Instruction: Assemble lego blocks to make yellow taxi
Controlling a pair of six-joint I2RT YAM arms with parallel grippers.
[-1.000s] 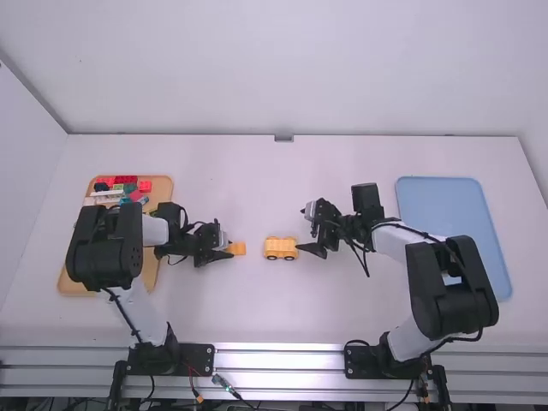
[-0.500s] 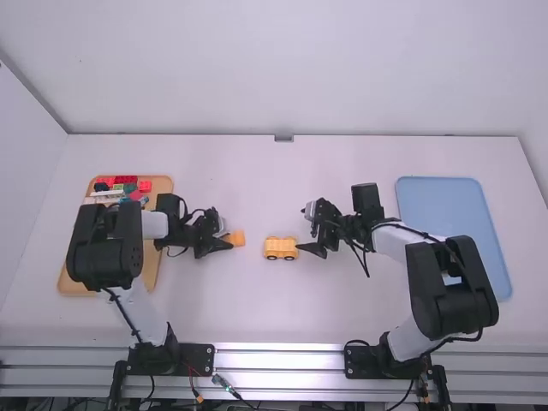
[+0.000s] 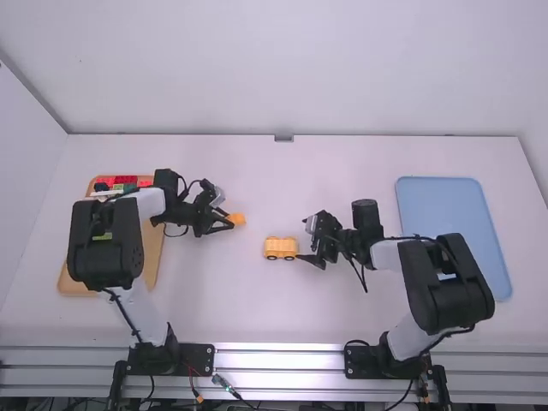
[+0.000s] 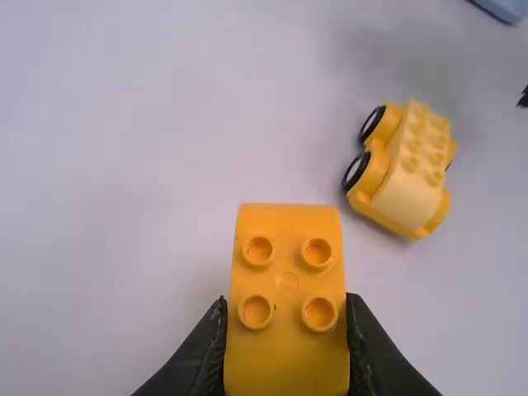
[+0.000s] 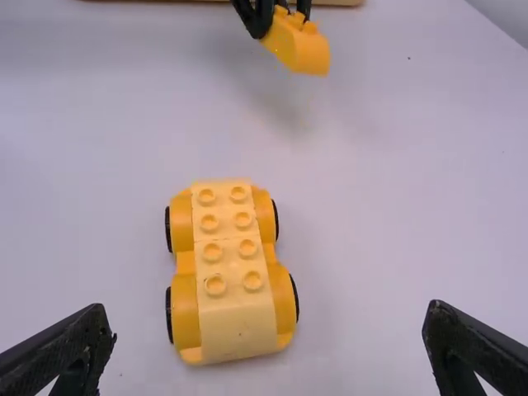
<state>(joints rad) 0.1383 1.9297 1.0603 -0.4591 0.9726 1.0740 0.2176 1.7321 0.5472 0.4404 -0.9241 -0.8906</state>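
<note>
Robotics lab, a bench-top test cell. Two jointed arms, left arm (image 3: 106, 244) and right arm (image 3: 445, 282), bolted by black base plates (image 3: 195, 358) along a slotted aluminium rail (image 3: 278, 349) at the near edge of a white table (image 3: 223, 312). Loose cables and connectors (image 3: 224, 384) by the rail. Plain white walls (image 3: 291, 68) close in behind and at the left. Toy building bricks (image 3: 126, 180) in a tan tray (image 3: 151, 257), left; blue tray (image 3: 437, 205), right

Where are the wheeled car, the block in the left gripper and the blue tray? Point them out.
Wheeled car (image 5: 231, 268): right wrist view, studded top.
Held block (image 4: 287, 281): left wrist view, studded face.
Blue tray (image 3: 441, 205): high view, bare floor.
</note>
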